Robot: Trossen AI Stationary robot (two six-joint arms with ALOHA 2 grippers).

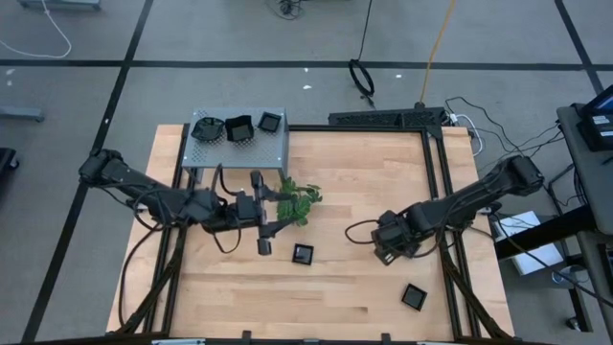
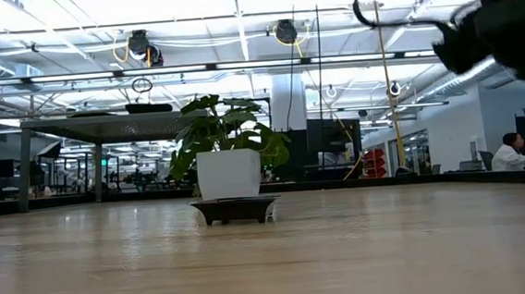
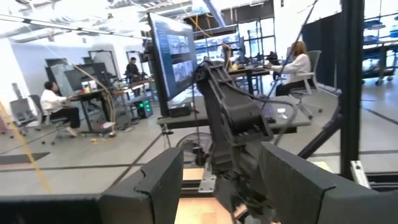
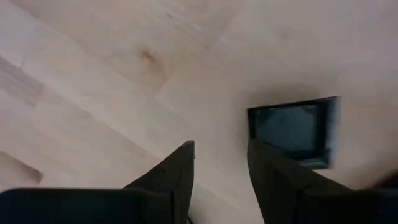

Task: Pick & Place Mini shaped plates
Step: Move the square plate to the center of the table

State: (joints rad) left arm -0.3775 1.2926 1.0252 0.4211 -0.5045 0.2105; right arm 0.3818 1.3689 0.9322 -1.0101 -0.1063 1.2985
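Observation:
Two square black mini plates lie flat on the wooden table, one (image 1: pixel 303 254) near the middle and one (image 1: pixel 413 296) toward the near right. Three more (image 1: pixel 238 127) sit on top of the grey perforated box (image 1: pixel 278 144) at the far left. My right gripper (image 1: pixel 388 244) points down above the table between the two loose plates. Its wrist view shows it open (image 4: pixel 221 174), with a square plate (image 4: pixel 292 130) on the wood just beyond its fingertips. My left gripper (image 1: pixel 273 216) is held level beside the green sprig (image 1: pixel 297 201), open (image 3: pixel 221 186) and with nothing between its fingers.
The black frame rail (image 1: pixel 436 182) runs along the table's right side, close to my right arm. In the low view a dark dish (image 2: pixel 236 209) stands in front of a plant in a white pot (image 2: pixel 229 172). People sit at desks in the room beyond.

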